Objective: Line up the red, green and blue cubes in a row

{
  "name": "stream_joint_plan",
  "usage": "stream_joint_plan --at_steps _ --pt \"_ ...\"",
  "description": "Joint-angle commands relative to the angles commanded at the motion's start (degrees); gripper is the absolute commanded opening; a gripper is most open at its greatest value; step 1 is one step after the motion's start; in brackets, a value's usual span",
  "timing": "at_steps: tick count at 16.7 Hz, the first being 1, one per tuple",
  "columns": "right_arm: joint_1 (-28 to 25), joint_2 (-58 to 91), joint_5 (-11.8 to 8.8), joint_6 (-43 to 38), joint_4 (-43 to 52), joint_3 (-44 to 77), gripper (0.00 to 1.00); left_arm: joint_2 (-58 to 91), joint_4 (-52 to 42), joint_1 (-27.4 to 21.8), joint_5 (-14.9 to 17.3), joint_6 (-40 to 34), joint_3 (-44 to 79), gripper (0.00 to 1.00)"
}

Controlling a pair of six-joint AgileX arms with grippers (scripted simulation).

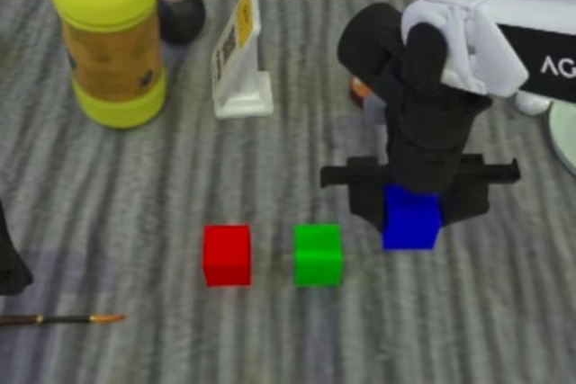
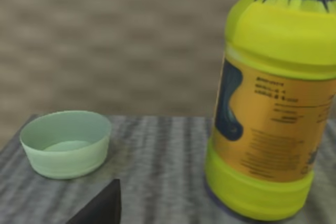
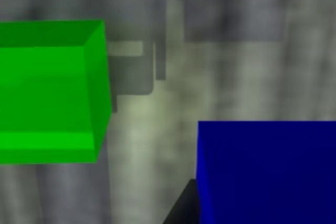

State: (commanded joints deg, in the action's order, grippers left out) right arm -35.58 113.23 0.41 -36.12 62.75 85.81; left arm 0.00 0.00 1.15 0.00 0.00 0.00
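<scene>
The red cube and the green cube sit side by side on the grey striped table, a small gap between them. To the green cube's right and slightly farther back is the blue cube, with my right gripper shut on it from above. In the right wrist view the blue cube fills the near corner beside one dark finger, and the green cube lies beyond it. My left gripper is parked at the table's left edge.
A tall yellow bottle stands at the back left, with a dark ball and a white card stand beside it. A paintbrush lies at the front left. The left wrist view shows a pale green bowl.
</scene>
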Motion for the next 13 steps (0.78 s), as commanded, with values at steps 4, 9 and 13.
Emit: stream_joint_plan --at_steps 4,9,13 --pt "-0.16 1.31 0.10 0.06 -4.06 -2.68 0.00 0.00 0.00 0.00 0.00 0.00 0.00 1.00" --pt "-0.36 4.69 0.10 -0.15 -13.57 -8.56 0.00 0.00 0.00 0.00 0.00 0.00 0.00 1.00" --pt "-0.41 5.11 0.10 -0.17 -14.46 -9.22 0.00 0.00 0.00 0.00 0.00 0.00 0.00 1.00"
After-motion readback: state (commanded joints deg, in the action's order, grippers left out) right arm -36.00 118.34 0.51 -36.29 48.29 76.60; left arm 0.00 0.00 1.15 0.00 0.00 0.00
